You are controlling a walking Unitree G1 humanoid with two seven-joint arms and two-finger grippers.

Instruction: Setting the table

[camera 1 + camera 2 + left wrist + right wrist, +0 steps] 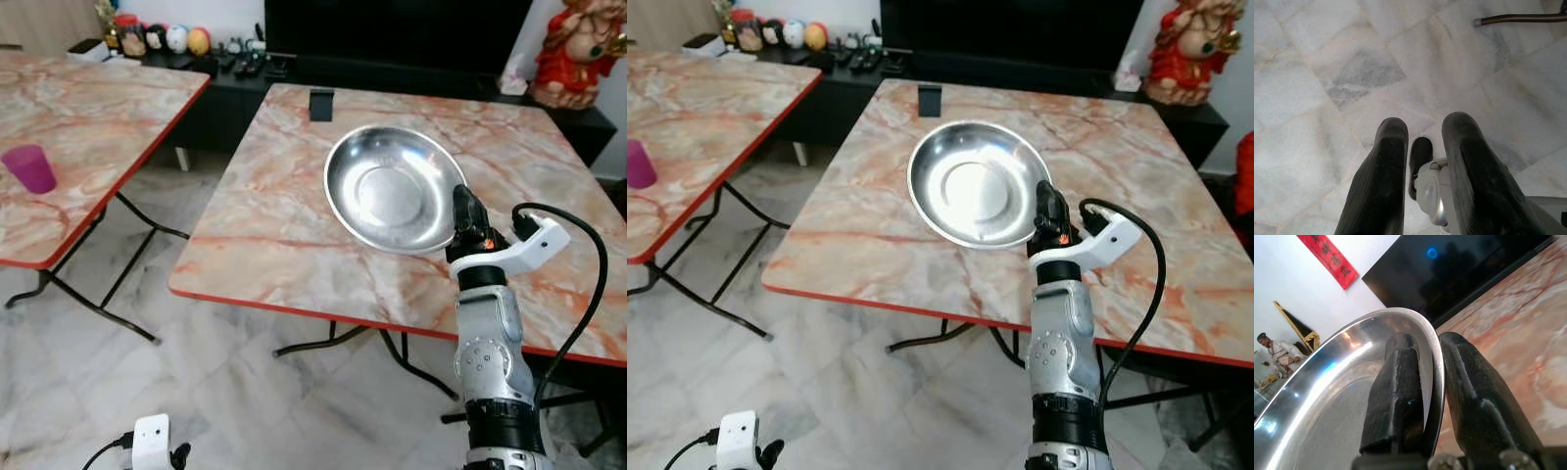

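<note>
Right gripper (462,208): jaws narrow, clamped on the rim of the round shiny stainless-steel plate (394,189). In the right wrist view 1 black finger (1397,391) sits inside the dish, the other outside, with the rim edge pinched between them.

Plate sits over the orange-veined marble-pattern desk with red edging (294,235), just ahead of the jaws and toward the robot's left of them. It is tilted: concave face points up and back toward the camera, the far-left rim lifted. It is round, so no real long axis; it reads as an oval running from the jaws away toward the desk's far side. The lower rim is well clear of the desk top.

Small black upright block (320,104) stands on the desk's far edge, well beyond the plate. No readable marking on it.

Writing: a red banner with dark characters (1327,259) hangs on the wall in the right wrist view; too small and angled to read. No brand visible on the plate or arm.

Well to the left of the jaws, a 2nd desk of the same marble pattern (88,127) carries a purple plastic cup (31,167), upright.

Left gripper (1422,142) hangs low over the pale grey marble floor tiles (1352,73), jaws slightly apart, holding nothing.
</note>
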